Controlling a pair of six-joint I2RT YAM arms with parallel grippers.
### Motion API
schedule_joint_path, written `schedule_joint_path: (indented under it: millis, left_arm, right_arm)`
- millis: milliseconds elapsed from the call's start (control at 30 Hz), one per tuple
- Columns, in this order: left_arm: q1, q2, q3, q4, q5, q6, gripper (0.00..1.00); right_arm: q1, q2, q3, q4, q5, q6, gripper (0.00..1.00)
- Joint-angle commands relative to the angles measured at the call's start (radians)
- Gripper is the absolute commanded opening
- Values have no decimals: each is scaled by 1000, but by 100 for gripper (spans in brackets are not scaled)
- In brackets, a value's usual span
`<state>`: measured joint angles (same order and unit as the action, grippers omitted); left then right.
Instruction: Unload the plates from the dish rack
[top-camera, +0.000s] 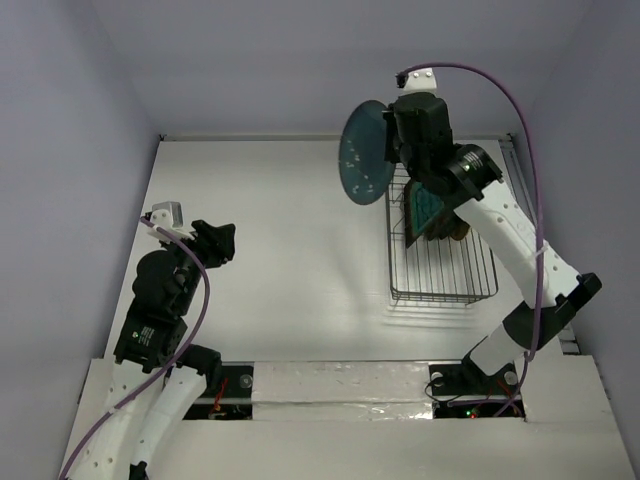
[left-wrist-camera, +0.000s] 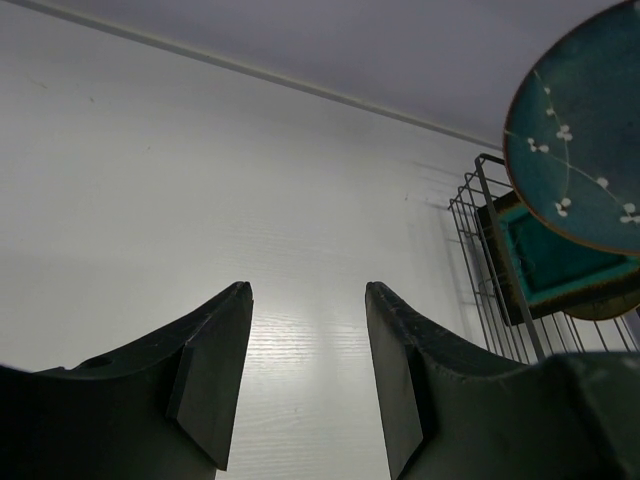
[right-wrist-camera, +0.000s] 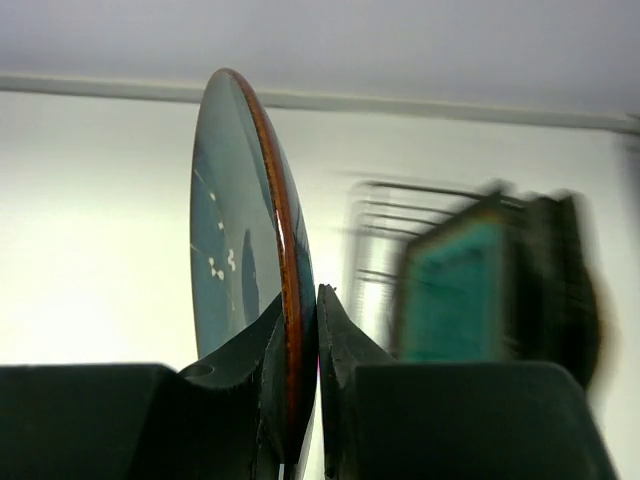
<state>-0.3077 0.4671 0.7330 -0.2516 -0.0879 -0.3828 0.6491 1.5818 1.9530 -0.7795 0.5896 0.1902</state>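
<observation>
Right gripper (right-wrist-camera: 301, 300) pinches the rim of the teal plate (right-wrist-camera: 225, 230), holding it on edge (the way rack slots stand plates), the dish rack (top-camera: 440, 280) below and beside its fingers. Left gripper (left-wrist-camera: 306, 300) gapes empty, well apart, likely waiting.

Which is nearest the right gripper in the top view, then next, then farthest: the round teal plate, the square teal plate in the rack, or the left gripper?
1. Round teal plate: clamped by its rim in the right gripper.
2. Square teal plate: standing in the dish rack, just toward the bases.
3. Left gripper: open, far off at the left.
</observation>
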Motion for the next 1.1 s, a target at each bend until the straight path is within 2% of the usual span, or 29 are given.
schedule_joint_path:
  millis: [0, 67, 100, 200, 400, 500, 533, 633, 833, 1067]
  left_arm:
    - [-5, -8, 9, 35, -16, -1, 46]
    - [-5, -13, 12, 37, -24, -2, 46]
    - [-5, -13, 14, 37, -27, -2, 46]
    - [-5, -18, 17, 43, -30, -2, 46]
    - [-14, -25, 17, 44, -33, -7, 46]
    - [-14, -24, 16, 63, -12, -5, 46]
    - [-14, -24, 16, 60, -15, -7, 46]
    - [-24, -33, 16, 46, -30, -4, 46]
    - [-42, -41, 16, 52, -27, -4, 46]
    - [-42, -44, 16, 51, -26, -4, 46]
  right_arm:
    - [46, 41, 41, 329, -190, 122, 0]
    - [70, 107, 32, 402, -304, 208, 0]
    - [79, 131, 27, 483, -329, 238, 0]
    - [112, 242, 40, 583, -399, 345, 0]
    - [121, 501, 199, 723, -476, 528, 0]
    - [121, 607, 291, 753, -494, 610, 0]
    - [121, 691, 379, 743, -507, 630, 0]
    - [130, 826, 503, 711, -557, 707, 0]
    - [139, 903, 459, 740, -582, 796, 0]
    - [139, 968, 426, 738, -686, 876, 38]
